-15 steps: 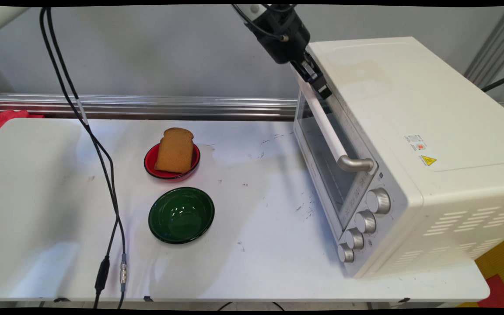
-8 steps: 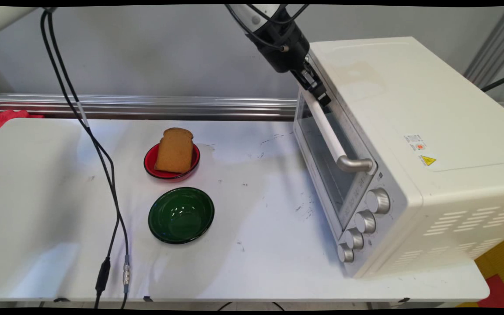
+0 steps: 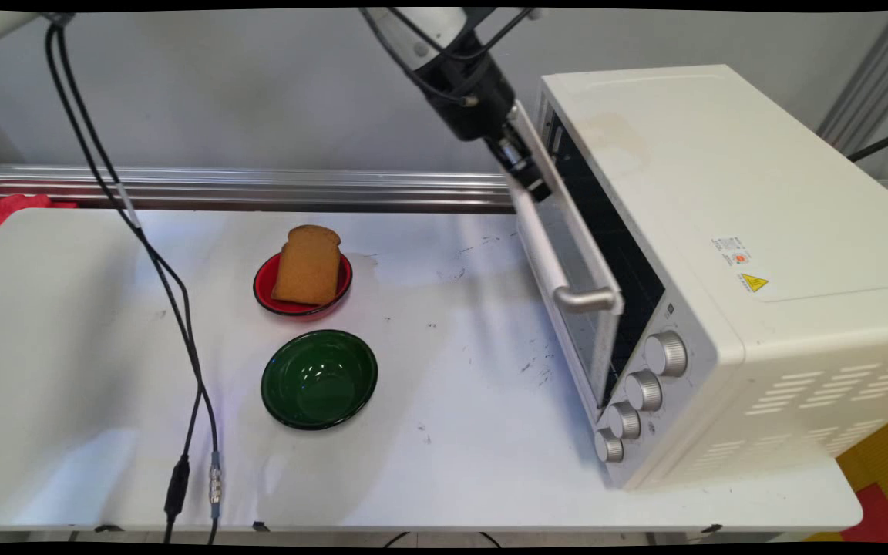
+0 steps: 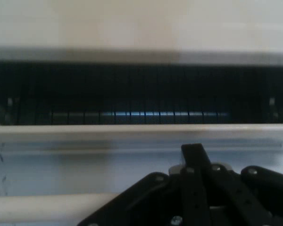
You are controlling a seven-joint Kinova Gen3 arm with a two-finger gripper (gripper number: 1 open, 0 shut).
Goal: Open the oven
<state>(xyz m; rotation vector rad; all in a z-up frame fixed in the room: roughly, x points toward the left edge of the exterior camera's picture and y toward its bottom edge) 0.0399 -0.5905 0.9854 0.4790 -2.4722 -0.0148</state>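
In the main view the closed gripper (image 3: 527, 173) is at the far end of the handle (image 3: 548, 247) of the oven (image 3: 721, 254), whose door (image 3: 579, 285) stands partly ajar, while in the hand view a dark gap shows above the door's top edge (image 4: 132, 131).

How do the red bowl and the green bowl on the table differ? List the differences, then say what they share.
The red bowl holds a slice of brown bread; the green bowl holds nothing. The red bowl looks smaller than the green bowl. The red bowl sits farther back, toward the wall; the green bowl sits nearer the camera. Both are round, upright and standing on the white table.
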